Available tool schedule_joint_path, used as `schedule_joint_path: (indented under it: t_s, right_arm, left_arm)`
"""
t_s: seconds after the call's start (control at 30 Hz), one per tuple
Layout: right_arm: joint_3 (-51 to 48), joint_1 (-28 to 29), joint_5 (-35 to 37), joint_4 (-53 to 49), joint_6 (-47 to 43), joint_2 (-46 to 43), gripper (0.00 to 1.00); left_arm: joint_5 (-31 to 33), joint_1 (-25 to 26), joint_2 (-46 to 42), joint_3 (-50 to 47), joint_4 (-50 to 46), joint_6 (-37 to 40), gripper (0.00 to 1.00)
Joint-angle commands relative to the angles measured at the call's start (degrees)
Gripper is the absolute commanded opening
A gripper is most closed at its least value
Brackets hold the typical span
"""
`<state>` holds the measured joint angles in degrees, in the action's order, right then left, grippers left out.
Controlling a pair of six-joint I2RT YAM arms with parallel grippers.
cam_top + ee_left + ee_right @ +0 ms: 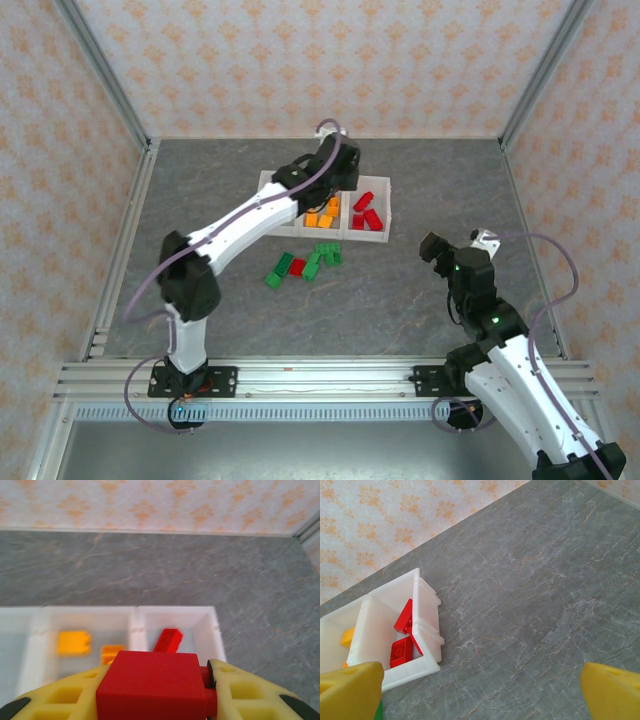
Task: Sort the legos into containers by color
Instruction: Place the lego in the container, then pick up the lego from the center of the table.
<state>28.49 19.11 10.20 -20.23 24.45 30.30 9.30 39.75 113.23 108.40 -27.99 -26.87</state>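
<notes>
Sorting under way: the left gripper (pixel 159 702), clamped on a red brick (pixel 150 680), hung above the containers (pixel 372 237), whose middle bin held orange bricks (pixel 322 214) and whose right-end bin held red legos (pixel 367 212). Green legos (pixel 310 262) and one loose red piece (pixel 297 267) lay on the table (pixel 440 180) just in front of the row. The right gripper (pixel 480 695) stood wide open over bare tabletop beside the row's right outer wall.
</notes>
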Motion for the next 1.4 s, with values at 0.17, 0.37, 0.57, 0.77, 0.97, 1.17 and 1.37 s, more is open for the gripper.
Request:
schedule_joint_path:
  t_s: [0.17, 0.37, 0.57, 0.77, 0.97, 1.17, 1.37]
  right_arm:
    - [2.1, 0.1, 3.4, -1.6, 0.9, -1.8, 1.00]
    - [2.0, 0.1, 3.8, -1.5, 0.7, -1.0, 1.00]
    - [2.1, 0.1, 4.0, -1.5, 0.7, -0.3, 1.00]
    - [2.2, 0.1, 3.8, -1.6, 0.6, 0.1, 1.00]
    - [2.7, 0.1, 3.0, -2.0, 0.4, 0.3, 1.00]
    - [2.4, 0.1, 2.2, -1.3, 0.5, 0.5, 1.00]
    - [2.3, 0.0, 1.7, -1.0, 0.7, 1.2, 1.00]
  left_arm:
    - [-7.0, 0.4, 14.5, 9.5, 3.7, 1.6, 0.36]
    - [-10.2, 0.4, 19.2, 11.7, 6.2, 1.2, 0.41]
    - [-11.5, 0.4, 21.6, 13.8, 7.2, 1.0, 0.62]
    - [-9.9, 0.2, 21.1, 16.5, 6.1, 3.0, 0.90]
    - [-6.4, -0.7, 16.6, 15.4, 2.8, 5.4, 0.99]
    - [-1.5, -0.9, 6.6, 5.2, 2.2, 8.1, 0.99]
    - [-0.4, -0.9, -3.2, -6.2, 0.5, 9.2, 0.99]
